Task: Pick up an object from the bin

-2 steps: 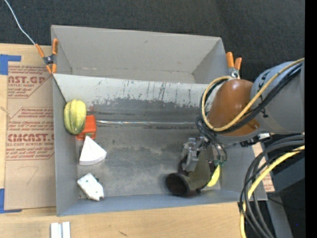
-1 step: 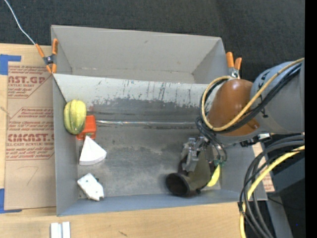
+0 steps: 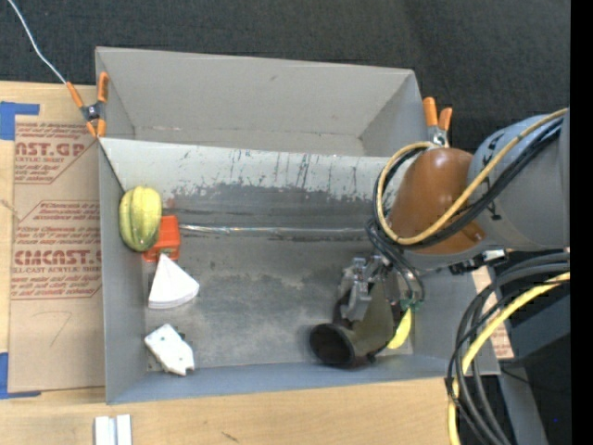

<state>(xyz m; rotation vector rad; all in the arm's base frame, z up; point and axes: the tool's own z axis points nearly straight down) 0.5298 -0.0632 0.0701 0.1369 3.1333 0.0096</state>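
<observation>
My gripper (image 3: 356,295) hangs low in the bin's front right part, pointing down. Directly beneath and in front of it lies a dark olive cup-like thing (image 3: 350,343) on its side, its black mouth facing left, close to the bin's front wall. The gripper's tip is right at the cup's upper side; whether they touch I cannot tell. A yellow curved piece (image 3: 401,330) peeks out on the cup's right side, partly hidden by it.
Along the left wall lie a yellow-green striped gourd (image 3: 139,217), an orange block (image 3: 168,235), a white wedge (image 3: 172,286) and a white angular piece (image 3: 170,350). The arm with its orange cover and cables hangs over the bin's right side.
</observation>
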